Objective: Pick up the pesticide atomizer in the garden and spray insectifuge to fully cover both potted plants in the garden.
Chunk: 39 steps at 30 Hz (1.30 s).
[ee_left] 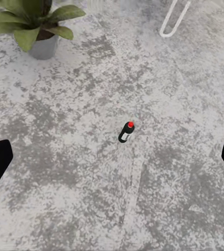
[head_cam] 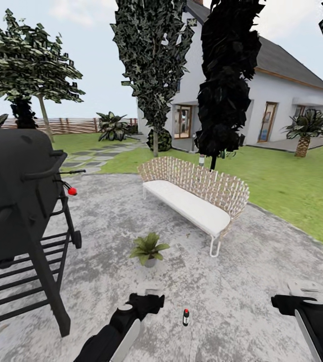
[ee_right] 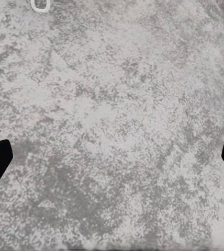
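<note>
The patio (head_cam: 262,261) is a broad grey stone round with lawn (head_cam: 292,186) beyond it, and the big things on it set the hazards: the grill (head_cam: 15,201) stands close on the left, its frame near the left arm's side, so a wide swing of that arm or a turn of the base toward it could strike the frame. The bench (head_cam: 191,198) sits ahead, well apart from the arms, and matters only if the robot drives forward. One plant (head_cam: 148,248) in a grey pot stands between bench and robot; the second is not among what shows here, so finding it may cost a search later. The atomizer (head_cam: 185,317) stands upright on the stone between the two arms, nearer the left tool (head_cam: 149,296), and in the left wrist view the bottle (ee_left: 126,132) lies straight ahead but well below. It is small and narrow, so a descent slightly off line would probably knock it over and send it rolling. The left tool is spread wide and holds nothing; the right tool (head_cam: 302,294), likewise wide apart and empty, hangs over bare stone.
</note>
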Available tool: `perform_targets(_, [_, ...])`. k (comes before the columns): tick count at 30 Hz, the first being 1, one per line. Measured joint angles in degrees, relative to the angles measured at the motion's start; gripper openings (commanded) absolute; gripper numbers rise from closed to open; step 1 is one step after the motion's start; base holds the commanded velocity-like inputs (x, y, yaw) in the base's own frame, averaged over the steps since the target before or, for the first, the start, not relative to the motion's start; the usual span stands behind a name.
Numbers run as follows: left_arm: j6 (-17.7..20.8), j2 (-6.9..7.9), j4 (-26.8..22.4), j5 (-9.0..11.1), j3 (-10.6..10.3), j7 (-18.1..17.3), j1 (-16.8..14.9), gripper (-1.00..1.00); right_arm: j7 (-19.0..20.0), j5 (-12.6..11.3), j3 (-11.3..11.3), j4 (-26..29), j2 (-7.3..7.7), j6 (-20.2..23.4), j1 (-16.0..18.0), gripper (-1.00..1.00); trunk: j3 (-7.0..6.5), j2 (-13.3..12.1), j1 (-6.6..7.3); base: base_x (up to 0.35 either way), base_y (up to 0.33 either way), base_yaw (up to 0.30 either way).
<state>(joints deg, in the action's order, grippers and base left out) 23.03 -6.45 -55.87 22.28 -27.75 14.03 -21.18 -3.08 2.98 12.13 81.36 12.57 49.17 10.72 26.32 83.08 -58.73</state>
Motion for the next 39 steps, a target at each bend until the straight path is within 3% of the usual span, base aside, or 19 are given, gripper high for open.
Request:
perform_targets(2, [2.53,0.03,-0.87,-0.02,-0.03,1.05,0.0,1.0,0.0,0.0,0.0,-0.01,0.0,-0.01,0.0,1.0,-0.08,0.0,0.0,0.0,0.0,-0.269])
perform_targets(3, [7.25,0.1,-1.03,-0.13,-0.01,1.52,0.0,1.0,0.0,0.0,0.0,-0.03,0.0,-0.03,0.0,1.0,-0.13,0.0,0.0,0.0,0.0,-0.27])
perform_targets(5, [8.94,0.34,-1.25,0.02,0.18,1.24,-0.01,1.0,0.0,0.0,0.0,-0.05,0.0,-0.08,0.0,1.0,-0.21,0.0,0.0,0.0,0.0,-0.271])
perform_targets(13, [8.2,0.52,-0.33,-0.26,0.02,0.66,0.0,1.0,0.0,0.01,0.0,-0.06,0.0,-0.04,0.0,1.0,-0.51,0.0,0.0,0.042,0.032,-0.272])
perform_targets(24, [8.17,0.56,-0.12,-0.24,0.04,0.65,-0.01,1.0,0.0,0.01,-0.08,-0.06,-0.24,-0.04,0.0,1.0,-0.93,0.0,0.0,0.189,0.224,-0.273])
perform_targets(31, [8.7,0.08,-1.97,0.77,1.31,1.53,-0.01,1.0,0.0,0.0,-0.09,-0.03,-0.18,0.04,0.0,1.0,-1.18,0.0,0.0,0.017,0.035,-0.274])
perform_targets(34, [8.94,0.03,-1.54,0.94,1.47,1.76,0.0,1.0,0.0,-0.01,-0.09,-0.06,-0.15,0.05,0.0,1.0,-0.76,1.19,-0.65,0.001,0.001,-0.274])
perform_targets(36, [8.65,0.04,1.21,0.53,1.47,1.74,-0.22,1.0,0.02,0.0,-0.09,-0.06,0.06,-0.04,0.02,1.0,-0.46,1.99,-1.09,0.0,0.0,-0.127])
perform_targets(37, [7.6,-0.01,7.7,0.56,1.48,1.53,-2.74,1.0,0.39,-0.83,0.14,-0.12,0.16,0.17,0.87,1.0,-0.29,2.38,-1.31,0.0,0.0,-0.02])
perform_targets(39, [5.8,-0.06,11.99,0.72,1.47,1.25,-4.53,1.0,0.39,-1.17,0.27,-0.13,0.13,1.29,1.58,1.0,0.07,3.19,-1.75,0.0,0.0,-0.011])
